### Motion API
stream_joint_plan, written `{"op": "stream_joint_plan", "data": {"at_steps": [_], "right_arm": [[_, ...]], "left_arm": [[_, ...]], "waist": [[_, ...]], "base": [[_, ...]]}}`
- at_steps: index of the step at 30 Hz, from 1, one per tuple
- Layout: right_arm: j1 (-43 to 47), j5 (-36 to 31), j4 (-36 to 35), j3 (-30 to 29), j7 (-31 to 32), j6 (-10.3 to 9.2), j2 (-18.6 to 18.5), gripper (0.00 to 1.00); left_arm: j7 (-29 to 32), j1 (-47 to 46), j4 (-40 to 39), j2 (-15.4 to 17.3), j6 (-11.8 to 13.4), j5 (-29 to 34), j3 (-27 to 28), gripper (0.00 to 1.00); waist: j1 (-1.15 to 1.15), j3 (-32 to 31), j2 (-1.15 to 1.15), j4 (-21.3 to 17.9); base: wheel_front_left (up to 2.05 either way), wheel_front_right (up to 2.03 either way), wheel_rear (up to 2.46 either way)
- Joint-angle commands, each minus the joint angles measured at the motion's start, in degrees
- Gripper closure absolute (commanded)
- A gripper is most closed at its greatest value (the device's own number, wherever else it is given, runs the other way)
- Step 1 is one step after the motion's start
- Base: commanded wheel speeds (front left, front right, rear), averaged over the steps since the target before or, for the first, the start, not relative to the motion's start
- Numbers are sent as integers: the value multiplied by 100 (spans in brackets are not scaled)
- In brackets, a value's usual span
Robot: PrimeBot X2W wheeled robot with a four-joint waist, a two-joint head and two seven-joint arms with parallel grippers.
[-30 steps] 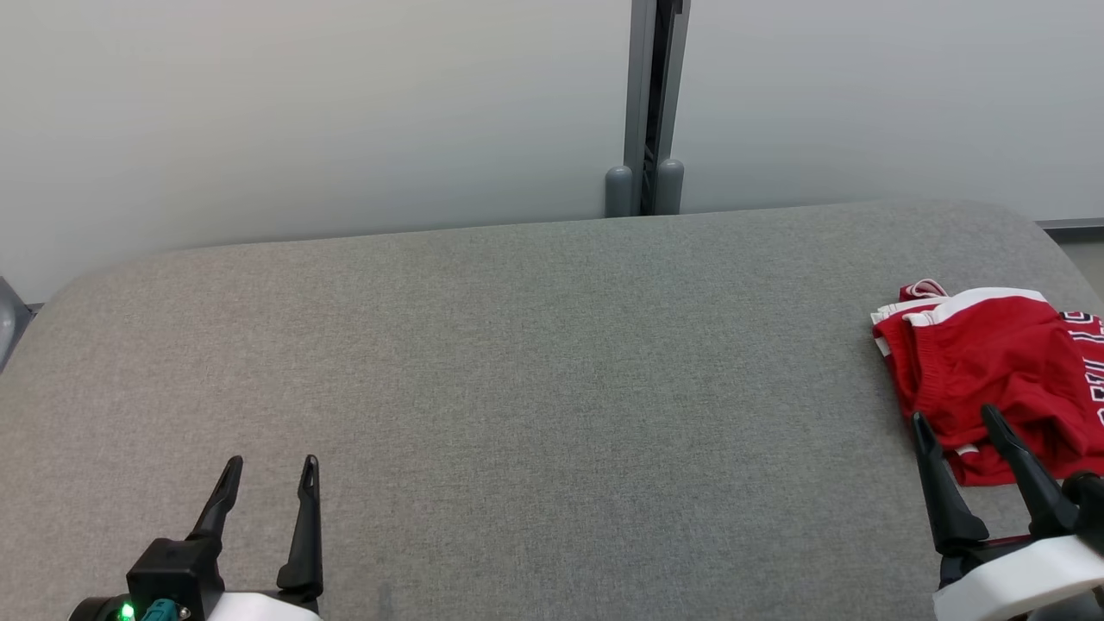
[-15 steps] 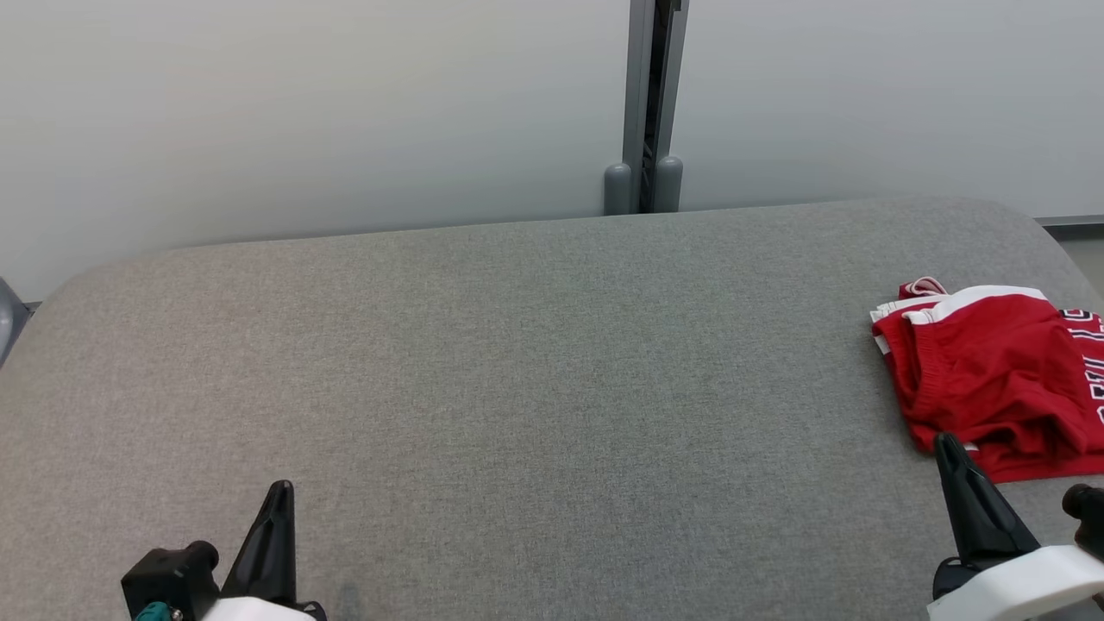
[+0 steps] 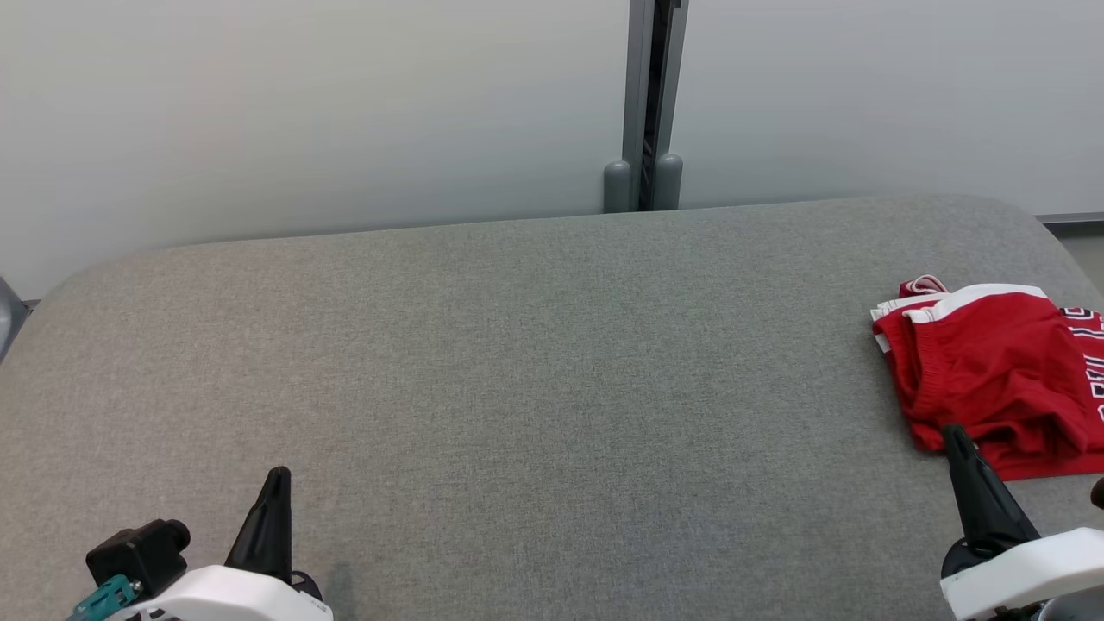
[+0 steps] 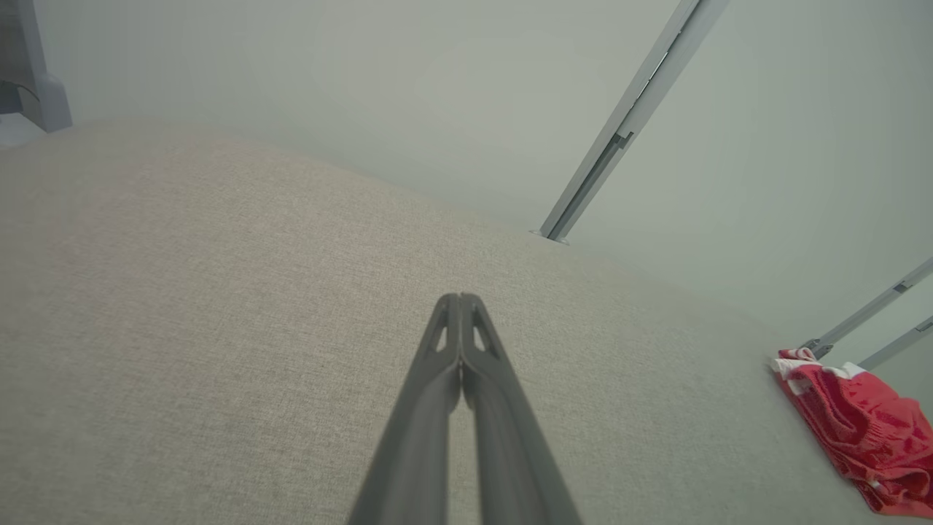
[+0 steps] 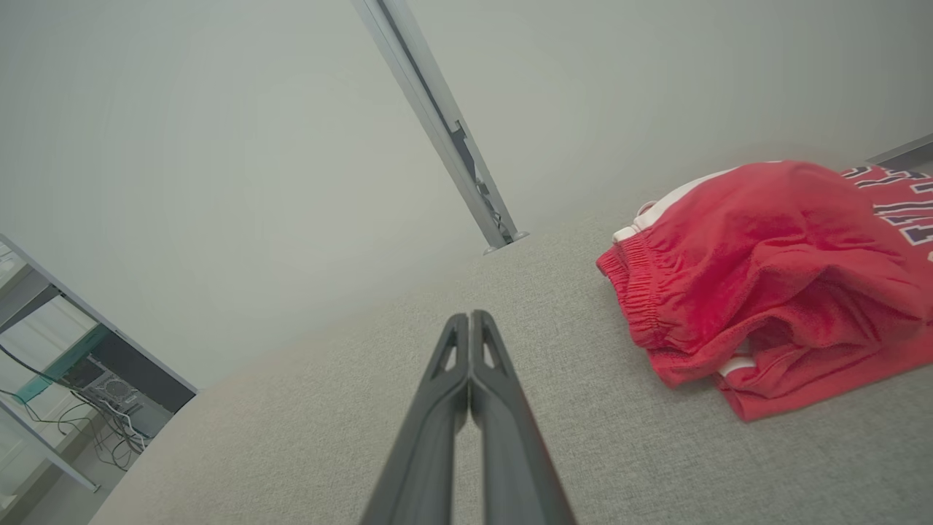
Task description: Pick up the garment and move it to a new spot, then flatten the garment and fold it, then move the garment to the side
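Note:
A folded red garment with white trim and lettering lies at the right edge of the grey padded table; it also appears as the red bundle in the right wrist view and far right as red cloth in the left wrist view. My right gripper sits just in front of the garment's near edge, shut and empty, its tips pressed together. My left gripper rests low at the near left, shut with nothing in it, fingertips meeting.
A pale wall with a grey vertical post stands behind the table. A shelf with cables appears off the table's left side in the right wrist view. Bare grey table surface stretches between the two grippers.
Both grippers have gone from open to shut. The right one sank a little and turned by the garment's near edge; the left one also sank lower and turned.

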Motion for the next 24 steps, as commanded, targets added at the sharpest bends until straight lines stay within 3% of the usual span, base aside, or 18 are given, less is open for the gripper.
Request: {"op": "stream_joint_plan", "data": {"at_steps": [1,24], "right_arm": [[-173,195,-24,-55,29,0,-34,100],[-468,1896,417,-253,218,-1,74,100]], "left_arm": [[22,-201,-23,32,-79,-171,103,100],[233,-505,367,-360,-690,-1687,598,100]], "waist": [[0,1,0,0],[0,41,0,-4]], "base": [[0,0,0],[0,0,0]]}}
